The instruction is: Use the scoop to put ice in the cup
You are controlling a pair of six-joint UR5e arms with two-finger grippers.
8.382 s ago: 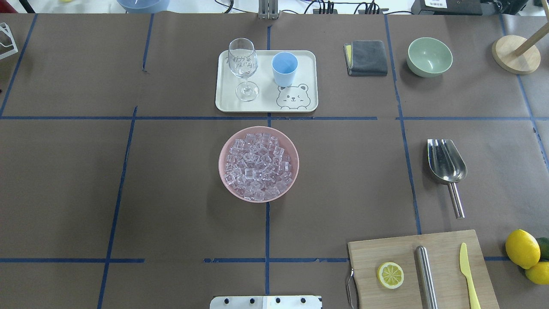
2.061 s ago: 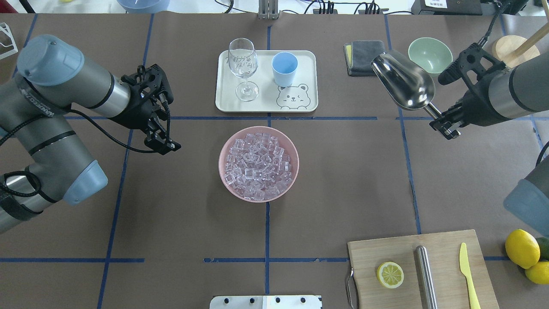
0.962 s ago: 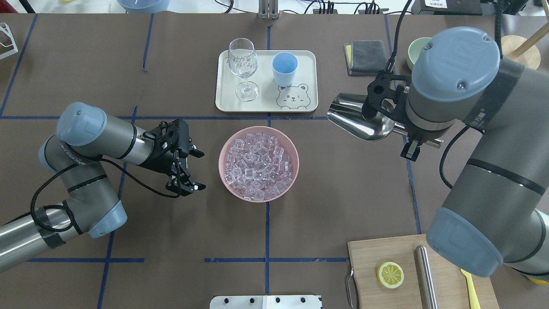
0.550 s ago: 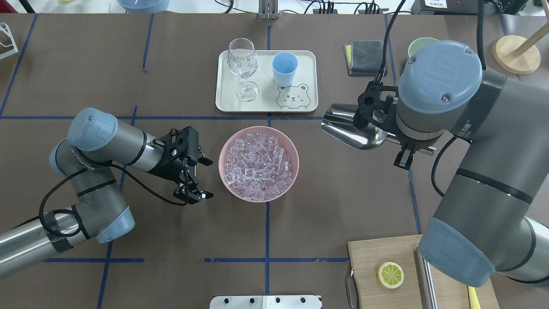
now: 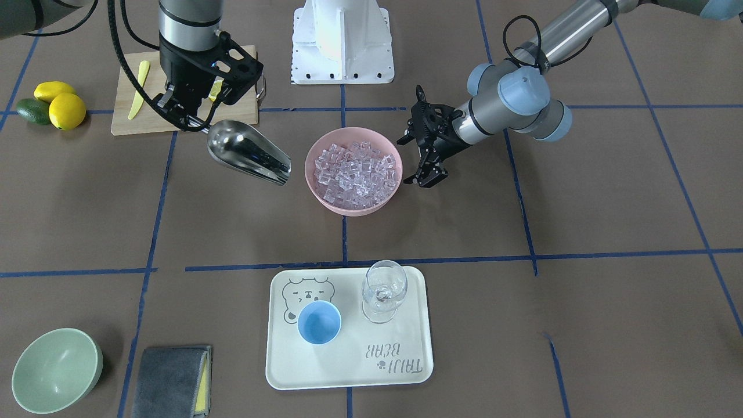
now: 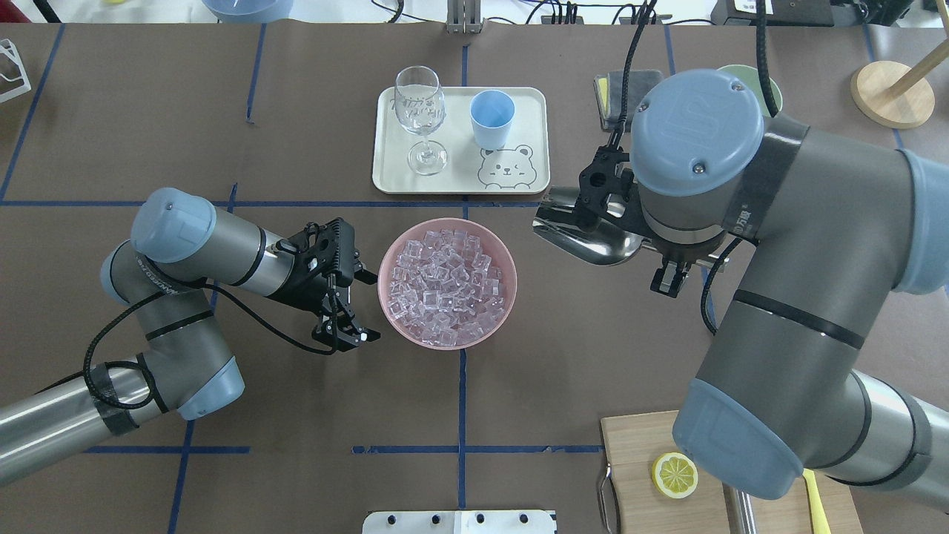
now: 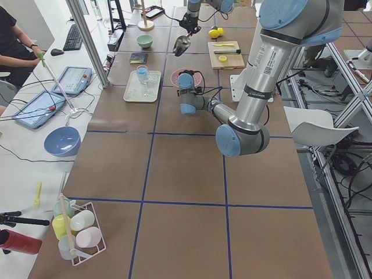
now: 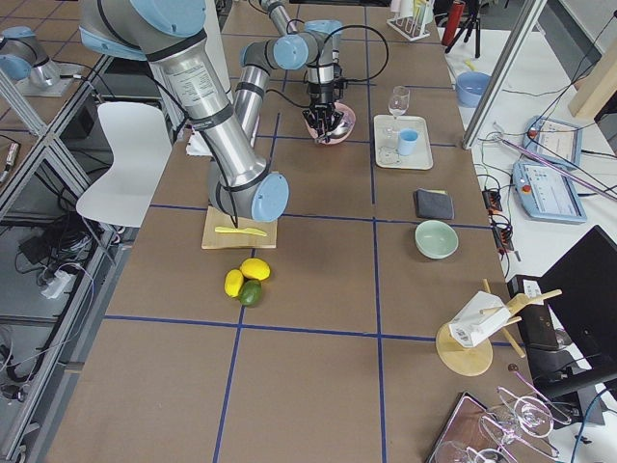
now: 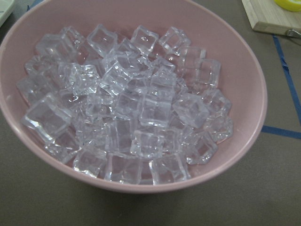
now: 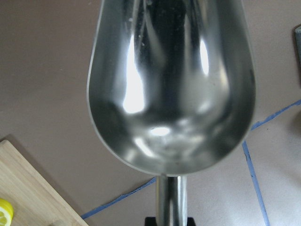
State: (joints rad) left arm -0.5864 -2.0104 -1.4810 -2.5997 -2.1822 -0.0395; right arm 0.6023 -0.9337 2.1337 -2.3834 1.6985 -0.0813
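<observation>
Tool in hand: scoop [image 5: 246,155]. Front-facing view: shiny metal, carried clear of the table by its rod handle in the right gripper [image 5: 187,121], which is clamped on the rod. The mouth of the trough points at the pink bowl [image 5: 325,200], just beside the rim and not yet in the ice [image 5: 355,174]. Judged rigid and smooth, with a thin handle likely to twist in the grip once loaded; best held on the rod, close to the trough. Ice: hard, glassy cubes heaped loose, judged slick and apt to slide or tumble off a tilted scoop. Left gripper [image 5: 415,161]: at the bowl's opposite side, fingers spread wide, nothing between them. Cup [image 5: 318,323]: light blue, upright, empty, on the tray [image 5: 348,371] beside a wine glass [image 5: 383,296], well apart from the bowl. It is judged light and easily tipped by the scoop's lip. Overhead view: same layout. The right arm's wrist covers the handle and the grip itself, and whether the left gripper's lower fingertip touches the bowl cannot be told. Exterior left and right views: arms, bowl and tray too small for any detail of the grip. Left wrist view: bowl of cubes fills the frame, no finger visible. Right wrist view: trough empty, streaked with glare. The handle leaves at the bottom edge, where only a dark sliver of the gripper shows.
</observation>
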